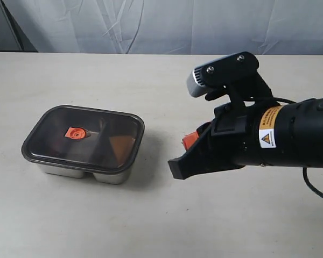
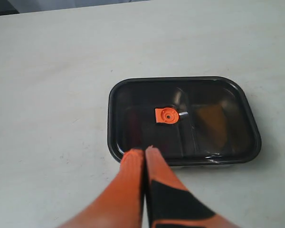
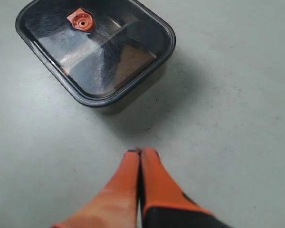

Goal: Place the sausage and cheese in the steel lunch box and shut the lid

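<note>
One lunch box (image 1: 70, 171), lid (image 1: 91, 131) seated, cheese (image 1: 120, 145) showing through: looks finished! Right gripper (image 1: 176, 165) hangs well clear. Left wrist: left gripper (image 2: 146, 151) near the box, fingers pressed together, empty. Right wrist: fingers together too, nothing held. The sausage can't be made out under the dark lid.

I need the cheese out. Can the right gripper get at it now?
Probably not: the lid covers the box, with the cheese under it, and the right gripper is shut.
</note>
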